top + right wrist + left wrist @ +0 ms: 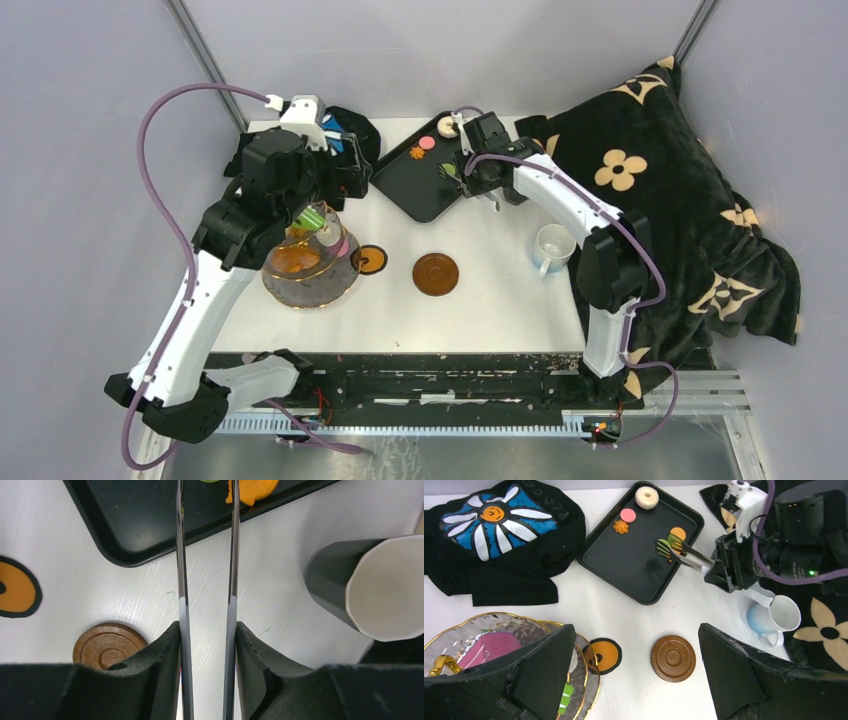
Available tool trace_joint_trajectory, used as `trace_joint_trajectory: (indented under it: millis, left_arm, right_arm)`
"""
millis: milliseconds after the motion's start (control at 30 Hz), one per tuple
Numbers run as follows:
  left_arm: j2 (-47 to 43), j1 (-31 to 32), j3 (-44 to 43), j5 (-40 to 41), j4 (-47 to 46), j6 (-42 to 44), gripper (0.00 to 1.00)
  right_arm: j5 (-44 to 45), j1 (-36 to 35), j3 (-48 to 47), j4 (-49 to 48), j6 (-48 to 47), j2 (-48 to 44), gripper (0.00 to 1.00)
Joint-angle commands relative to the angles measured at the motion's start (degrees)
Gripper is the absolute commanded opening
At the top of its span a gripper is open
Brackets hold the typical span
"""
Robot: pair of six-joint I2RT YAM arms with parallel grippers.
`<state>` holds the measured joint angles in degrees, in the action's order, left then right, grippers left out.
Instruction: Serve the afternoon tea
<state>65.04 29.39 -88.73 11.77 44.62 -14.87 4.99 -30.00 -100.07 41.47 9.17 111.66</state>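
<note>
I'm on pastry pick-up: my right gripper (207, 630) clamps slim metal tongs (689, 555), narrowly parted, tips at the green striped toy pastry (664, 546) on the far black tray (624, 565). I cannot tell if they grip it. Next, I'd squeeze and lift.

Top overhead; wrist views face down, right closest; all share tray (415, 188), saucer (436, 274).

Steel tongs (689, 555) over black tray (624, 570), brown saucer (673, 658) near white mug (776, 617)
</note>
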Motion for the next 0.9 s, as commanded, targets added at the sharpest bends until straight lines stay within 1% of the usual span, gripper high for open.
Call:
trace_joint_trajectory:
  millis: [0, 200, 300, 467, 600, 867]
  left_arm:
    - [-3.05, 0.10, 0.03, 3.28, -4.36, 1.69, 0.99]
    - [-5.01, 0.07, 0.43, 5.72, -4.54, 1.12, 0.99]
    - [-5.90, 0.06, 0.98, 6.41, -5.76, 0.24, 0.99]
    - [-6.14, 0.06, 0.93, 6.99, -6.13, -0.51, 0.99]
    - [-6.62, 0.10, 1.56, 7.82, -6.39, -1.41, 0.99]
    - [-7.63, 0.07, 1.28, 9.27, -6.00, -1.85, 0.99]
  right_arm:
    - [-1.61, -0.07, 1.88, -4.56, 1.55, -5.79, 0.19]
    - [-7.57, -0.84, 6.87, -6.97, 3.02, -10.97, 0.18]
    - [-8.83, -2.52, 9.44, -7.29, 3.71, -14.00, 0.18]
    - [-8.60, -8.11, 12.45, -5.83, 3.31, -18.09, 0.17]
    - [-8.85, -13.25, 14.18, -5.13, 3.53, -19.55, 0.16]
    - [-13.28, -20.29, 15.30, -5.93, 4.94, -18.01, 0.15]
